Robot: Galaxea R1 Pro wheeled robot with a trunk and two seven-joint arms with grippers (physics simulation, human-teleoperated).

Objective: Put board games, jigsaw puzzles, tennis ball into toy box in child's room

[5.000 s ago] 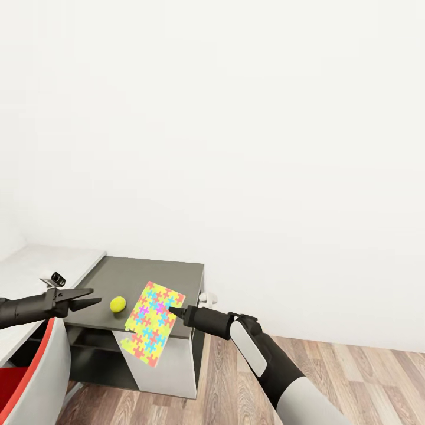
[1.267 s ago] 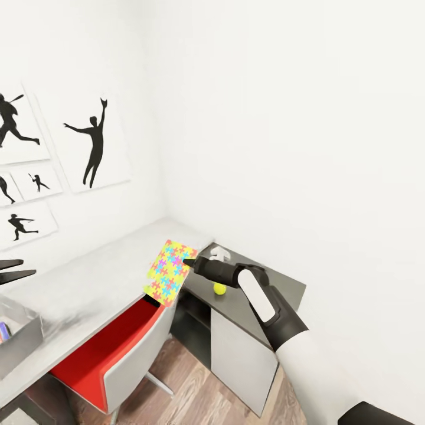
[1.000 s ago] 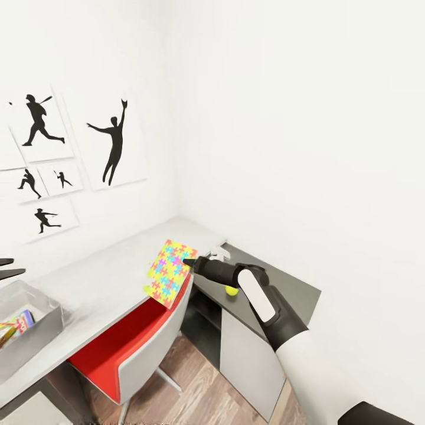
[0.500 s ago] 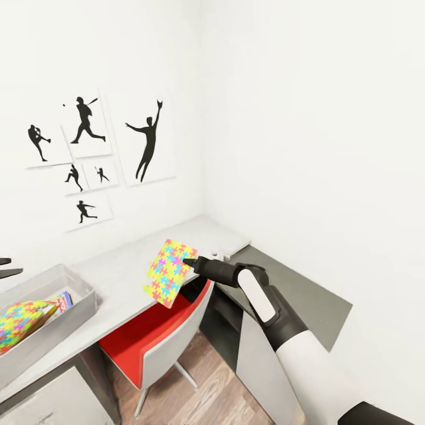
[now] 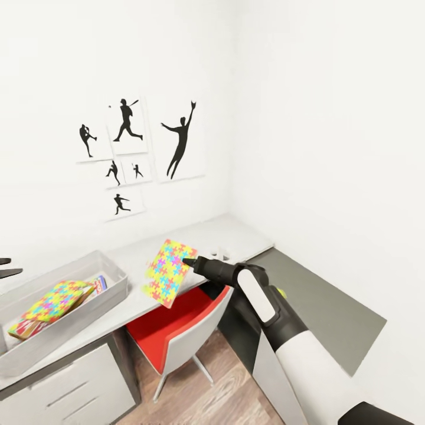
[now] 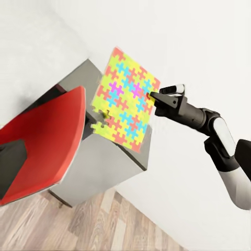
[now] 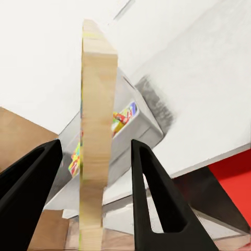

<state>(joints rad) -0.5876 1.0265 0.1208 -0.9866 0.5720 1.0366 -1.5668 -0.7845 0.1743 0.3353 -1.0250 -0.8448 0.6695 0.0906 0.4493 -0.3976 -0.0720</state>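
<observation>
My right arm point(image 5: 277, 321): glossy white shell on the upper segment, giving way to a matte black forearm sleeve with a long white oval panel set into its top face.
Wrist section — dark charcoal, cylindrical, tapering toward the right gripper point(image 5: 188, 261), which ends in a black pointed tip in my head view.
From my left wrist camera, the same arm shows a small white block mounted on top of the black wrist housing.
Right gripper fingers point(image 7: 154, 201) — flat black blades, wedge-shaped, broad at the base, narrowing to the tip.
Left gripper point(image 5: 7, 267): two slim black prongs at my head view's edge.
</observation>
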